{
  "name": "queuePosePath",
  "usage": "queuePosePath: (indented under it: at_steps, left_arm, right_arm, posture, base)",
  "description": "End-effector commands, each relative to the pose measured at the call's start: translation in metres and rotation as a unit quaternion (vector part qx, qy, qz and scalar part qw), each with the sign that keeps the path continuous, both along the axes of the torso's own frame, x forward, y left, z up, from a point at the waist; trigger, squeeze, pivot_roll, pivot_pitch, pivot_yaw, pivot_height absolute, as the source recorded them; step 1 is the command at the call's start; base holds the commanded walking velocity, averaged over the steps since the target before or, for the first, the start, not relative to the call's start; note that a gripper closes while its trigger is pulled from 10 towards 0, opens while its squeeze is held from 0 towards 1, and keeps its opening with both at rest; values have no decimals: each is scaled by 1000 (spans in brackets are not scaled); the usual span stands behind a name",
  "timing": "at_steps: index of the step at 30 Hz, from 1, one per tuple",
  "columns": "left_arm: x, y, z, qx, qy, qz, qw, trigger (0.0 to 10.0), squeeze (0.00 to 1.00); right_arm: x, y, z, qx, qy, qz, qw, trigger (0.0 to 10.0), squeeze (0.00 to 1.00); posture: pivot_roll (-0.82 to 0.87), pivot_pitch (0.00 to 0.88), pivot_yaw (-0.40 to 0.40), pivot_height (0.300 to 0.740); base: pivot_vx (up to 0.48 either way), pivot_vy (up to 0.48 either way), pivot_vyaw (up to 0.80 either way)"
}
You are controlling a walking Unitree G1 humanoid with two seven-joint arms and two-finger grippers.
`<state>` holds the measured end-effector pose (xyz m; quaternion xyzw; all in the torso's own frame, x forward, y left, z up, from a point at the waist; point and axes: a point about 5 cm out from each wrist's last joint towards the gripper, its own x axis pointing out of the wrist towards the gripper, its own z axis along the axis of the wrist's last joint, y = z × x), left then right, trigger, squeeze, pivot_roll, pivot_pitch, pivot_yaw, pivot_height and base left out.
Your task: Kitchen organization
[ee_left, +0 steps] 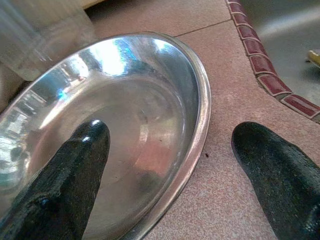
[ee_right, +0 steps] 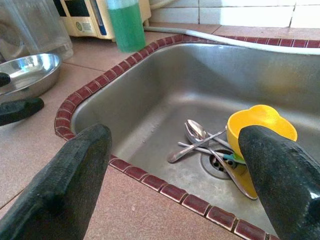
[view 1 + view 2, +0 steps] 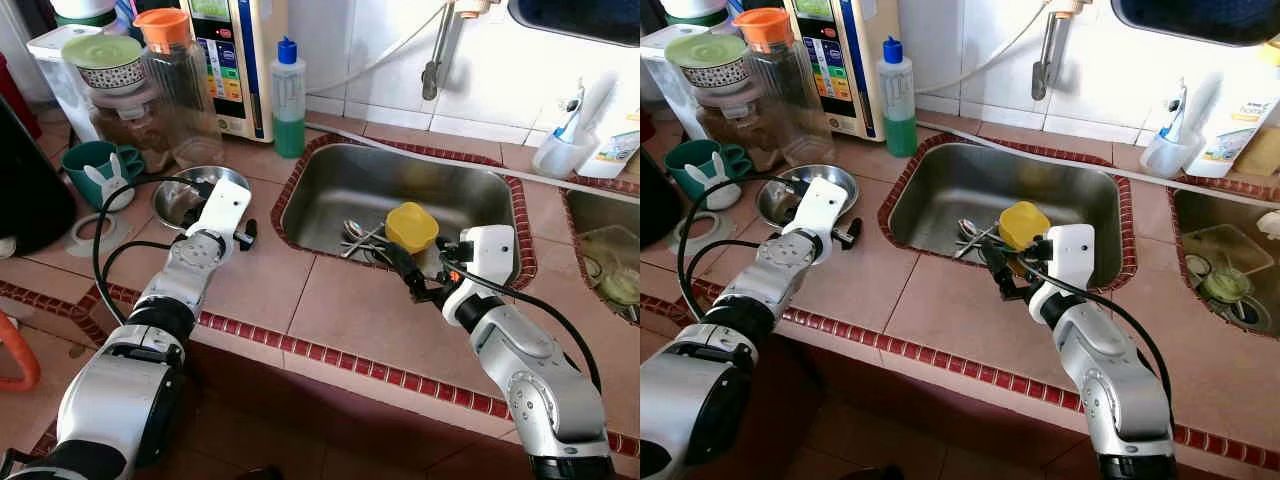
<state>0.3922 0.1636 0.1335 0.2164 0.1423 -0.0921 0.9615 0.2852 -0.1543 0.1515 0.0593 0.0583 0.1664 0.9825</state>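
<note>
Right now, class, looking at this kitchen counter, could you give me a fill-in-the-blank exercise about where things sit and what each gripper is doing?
1. The yellow cup lies inside the ____.
2. One finger of the open left gripper is over the steel ____, the other over the tiled counter.
3. The liquid in the soap bottle is ____.
4. The right gripper is over the sink's near rim with its fingers ____.

Missing words: sink; bowl; green; open
</note>
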Motion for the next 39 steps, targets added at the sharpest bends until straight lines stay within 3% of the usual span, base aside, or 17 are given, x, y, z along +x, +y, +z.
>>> queuePosePath:
  at_steps: [1, 2, 3, 4, 29, 39]
  left_arm:
    - [-5, -4, -15, -7, 47, -17, 999, 4431, 0]
    - [-5, -4, -15, -7, 47, -17, 999, 4431, 0]
    - [-6, -5, -15, -11, 49, -22, 999, 1569, 0]
    - [-6, -5, -15, -14, 50, -24, 998, 0, 0]
    - [-6, -9, -14, -25, 58, -49, 997, 0, 0]
    - [-4, -10, -8, -22, 33, -51, 998, 0, 0]
  right_arm:
    - [0, 1, 7, -7, -10, 1, 1000, 10000, 0]
    - [0, 1, 7, -7, -10, 1, 1000, 10000, 0]
    - [0, 0, 7, -7, -10, 1, 1000, 10000, 0]
    - [0, 0, 7, -8, -9, 0, 1000, 10000, 0]
    - [2, -1, 5, -14, -1, -7, 1000, 10000, 0]
    - [4, -1, 4, -11, 2, -12, 1000, 10000, 0]
  posture:
    - [78, 66, 24, 740]
    - [78, 66, 24, 740]
    - [77, 66, 25, 740]
    - [77, 65, 25, 740]
    - [82, 61, 25, 740]
    - [85, 66, 23, 740]
  base:
    - [0, 0, 0]
    - [0, 0, 0]
    - [0, 0, 0]
    - [0, 0, 0]
    - [0, 0, 0]
    - [0, 0, 0]
